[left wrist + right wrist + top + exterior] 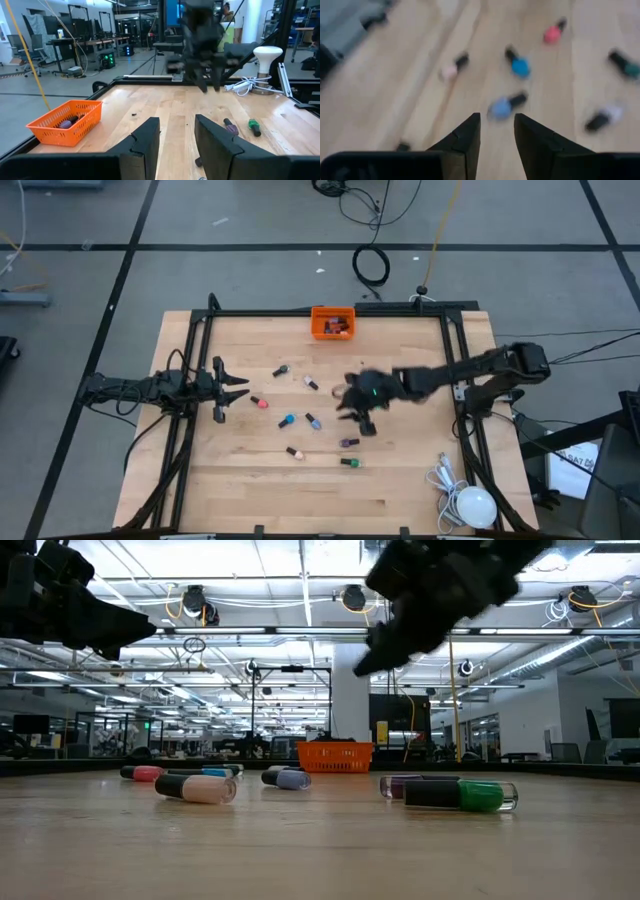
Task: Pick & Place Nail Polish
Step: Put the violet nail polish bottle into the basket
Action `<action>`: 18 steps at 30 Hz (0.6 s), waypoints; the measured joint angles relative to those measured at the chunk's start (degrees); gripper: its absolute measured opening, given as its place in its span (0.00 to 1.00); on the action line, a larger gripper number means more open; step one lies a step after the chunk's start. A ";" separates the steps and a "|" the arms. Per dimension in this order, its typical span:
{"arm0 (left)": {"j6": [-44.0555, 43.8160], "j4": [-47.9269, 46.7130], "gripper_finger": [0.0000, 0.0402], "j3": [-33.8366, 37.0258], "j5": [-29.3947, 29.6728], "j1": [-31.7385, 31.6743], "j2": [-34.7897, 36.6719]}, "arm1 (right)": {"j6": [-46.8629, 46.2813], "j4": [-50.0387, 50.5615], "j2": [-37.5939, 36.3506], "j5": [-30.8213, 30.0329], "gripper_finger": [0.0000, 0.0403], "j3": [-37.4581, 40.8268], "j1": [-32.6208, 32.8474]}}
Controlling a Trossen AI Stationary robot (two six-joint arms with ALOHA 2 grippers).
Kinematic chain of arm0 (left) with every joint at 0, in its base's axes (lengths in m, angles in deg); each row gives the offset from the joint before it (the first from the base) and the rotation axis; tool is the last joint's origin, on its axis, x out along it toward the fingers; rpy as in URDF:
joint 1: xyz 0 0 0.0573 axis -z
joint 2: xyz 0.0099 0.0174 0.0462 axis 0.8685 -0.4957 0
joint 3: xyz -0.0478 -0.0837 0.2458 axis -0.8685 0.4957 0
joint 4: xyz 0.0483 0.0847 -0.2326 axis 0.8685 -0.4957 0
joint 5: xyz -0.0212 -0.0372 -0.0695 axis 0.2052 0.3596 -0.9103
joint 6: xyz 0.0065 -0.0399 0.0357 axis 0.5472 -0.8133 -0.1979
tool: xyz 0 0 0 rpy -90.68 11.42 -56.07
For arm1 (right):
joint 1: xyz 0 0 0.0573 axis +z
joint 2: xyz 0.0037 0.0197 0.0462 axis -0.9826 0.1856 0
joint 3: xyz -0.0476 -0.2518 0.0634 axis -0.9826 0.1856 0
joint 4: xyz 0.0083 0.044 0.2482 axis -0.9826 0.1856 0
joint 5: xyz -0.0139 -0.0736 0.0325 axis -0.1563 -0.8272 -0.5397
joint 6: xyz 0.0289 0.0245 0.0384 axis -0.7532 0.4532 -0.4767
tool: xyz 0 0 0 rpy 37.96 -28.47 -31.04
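A: Entry, table read left to right. The left gripper (235, 389) is held above the left side of the wooden table (420, 490), waiting; in its wrist view the fingers (145, 142) are parted with nothing seen between them.

B: Bottles noted? A red nail polish bottle (261, 402) is seen just beside that gripper, then a blue one (287, 421), a pale blue one (312, 421) and a peach one (294, 452), all lying on their sides on the bare wood. Further right, a purple bottle (349, 442) and a green bottle (350, 463) are recorded.

A: The orange bin (332, 323) is placed at the far edge; a few bottles seem to be inside already.

B: The right gripper (356, 412) is hovering mid-table, to the right of the pale blue bottle (506, 105). Its jaws are parted and empty.

A: Risk judged: the bottles are round and lying down, so one could be rolled away if only one finger touches it. A neighbouring bottle could also be knocked during descent.
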 joint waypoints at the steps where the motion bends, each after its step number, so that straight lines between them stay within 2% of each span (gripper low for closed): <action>1: 0.00 0.00 0.31 0.00 0.00 0.00 0.02 | -0.78 -0.05 -0.06 -3.34 0.28 1.28 1.93; 5: 0.00 -0.01 0.31 0.00 0.00 0.00 0.02 | -4.64 -0.85 0.75 -11.25 0.33 5.43 9.32; 10: 0.00 -0.04 0.31 0.00 0.00 0.00 0.00 | -8.96 -0.72 3.08 -17.26 0.49 7.47 15.40; 14: 0.00 -0.02 0.31 0.00 0.00 0.02 0.00 | -9.92 -1.83 5.03 -19.91 0.60 7.39 18.25; 18: 0.00 -0.02 0.31 0.00 0.00 0.00 0.00 | -10.05 -3.63 7.76 -20.73 0.64 7.45 19.01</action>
